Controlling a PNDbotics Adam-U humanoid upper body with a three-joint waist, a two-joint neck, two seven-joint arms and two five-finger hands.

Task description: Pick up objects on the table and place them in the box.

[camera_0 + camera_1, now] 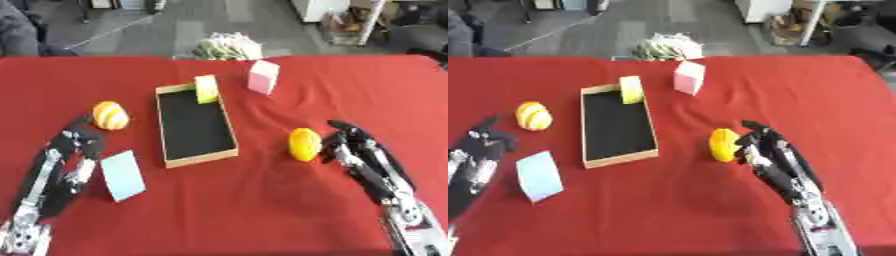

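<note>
Your right hand [765, 150] lay at the right of centre in the frame, fingers spread and relaxed, right beside the yellow lemon-shaped object [304, 144], which sat on the red tablecloth [262, 210]; whether the fingers actually touched it could not be told. Nothing was pinched. Your left hand [77, 142] rested at the lower left, fingers bent and holding nothing, with the pale blue block [122, 175] just beside it on its right. The orange striped ball [110, 115] sat above that hand, left of the box. The wooden box [171, 145] with its dark floor stood in the middle of the frame, long side running up and down. A yellow-green block [206, 89] leaned at its upper right corner, partly over the rim. The pink block [262, 77] stood just to the upper right of the box, apart from it. A pale bundle [226, 47] lay at the table's far edge, top centre.
</note>
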